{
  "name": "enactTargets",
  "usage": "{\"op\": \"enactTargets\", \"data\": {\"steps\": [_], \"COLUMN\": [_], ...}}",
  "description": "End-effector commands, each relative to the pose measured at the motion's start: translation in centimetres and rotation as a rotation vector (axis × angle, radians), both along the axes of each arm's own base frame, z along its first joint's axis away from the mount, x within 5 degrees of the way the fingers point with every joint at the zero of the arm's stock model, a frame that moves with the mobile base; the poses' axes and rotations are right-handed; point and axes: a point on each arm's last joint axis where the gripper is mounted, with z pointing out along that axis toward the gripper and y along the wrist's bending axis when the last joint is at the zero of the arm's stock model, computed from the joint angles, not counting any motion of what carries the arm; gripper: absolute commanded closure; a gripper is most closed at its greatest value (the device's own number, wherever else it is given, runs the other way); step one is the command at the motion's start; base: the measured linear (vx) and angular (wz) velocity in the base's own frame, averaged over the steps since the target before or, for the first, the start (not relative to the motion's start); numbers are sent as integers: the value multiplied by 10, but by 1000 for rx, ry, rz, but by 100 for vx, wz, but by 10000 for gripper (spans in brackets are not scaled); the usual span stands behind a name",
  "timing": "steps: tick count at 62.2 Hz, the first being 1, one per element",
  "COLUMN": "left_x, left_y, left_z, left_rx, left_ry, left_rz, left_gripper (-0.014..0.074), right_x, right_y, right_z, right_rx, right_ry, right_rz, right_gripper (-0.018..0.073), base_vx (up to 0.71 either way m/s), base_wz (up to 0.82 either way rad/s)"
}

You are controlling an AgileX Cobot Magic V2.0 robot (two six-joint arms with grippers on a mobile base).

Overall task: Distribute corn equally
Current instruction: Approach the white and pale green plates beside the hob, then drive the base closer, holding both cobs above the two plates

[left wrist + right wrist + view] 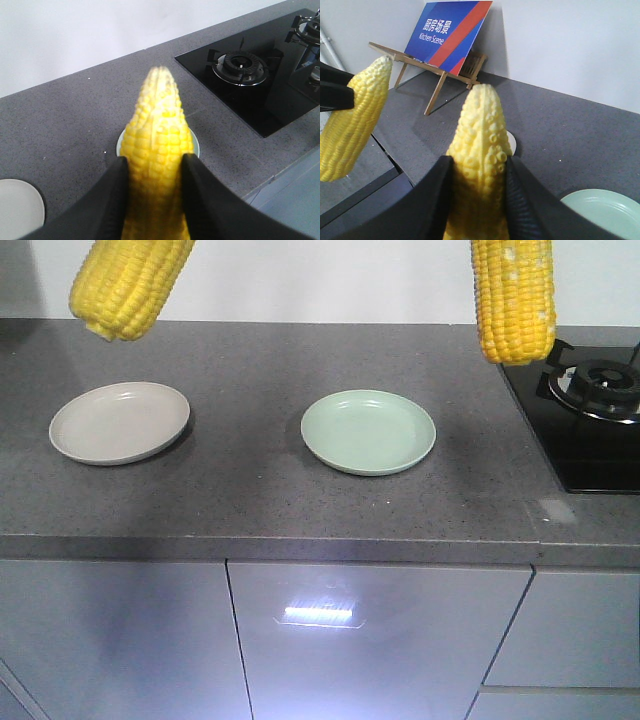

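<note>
Grey countertop (250, 495); corn (157, 150) wedged between fingers (212, 202).

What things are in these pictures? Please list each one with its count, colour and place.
counter: one, dark grey, across the front view
corn: two, yellow, held in the air, one at the left and one at the right
beige plate: one, beige, on the counter, left
green plate: one, pale green, on the counter, middle
stove: one, black, set in the counter, right
cabinets: several fronts, grey, below the counter
sign: one, blue and red, on a wooden stand, in the right wrist view
wall: one, white, behind the counter
left gripper: one, black, shut on corn
right gripper: one, black, shut on corn
</note>
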Motion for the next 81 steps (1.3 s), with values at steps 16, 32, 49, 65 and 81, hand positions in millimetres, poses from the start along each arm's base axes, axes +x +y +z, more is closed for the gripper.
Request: {"op": "enactTargets", "data": {"steps": [16, 32, 49, 65, 81], "left_x": [-17, -17, -17, -17, -17], "left_y": [7, 7, 7, 7, 7], "left_z": [20, 20, 20, 20, 20], "left_rx": [-54, -54, -54, -54, -54], "left_ry": [-83, -83, -83, -83, -83], "left_rz": [-7, -7, -7, -7, -7], "left_gripper": [603, 603, 603, 603, 603], "right_x": [-17, -17, -17, -17, -17], "right_y": [1, 1, 1, 1, 1], "right_z": [24, 24, 24, 24, 24], "right_rx": [59, 59, 59, 59, 59], "right_ry": [-93, -93, -93, -93, -93], "right_rz": [-11, -11, -11, -11, -11], "right_gripper": [566, 566, 566, 566, 566], "base_vx": [9, 10, 9, 9, 8], "base_wz": [0, -2, -3, -1, -1]}}
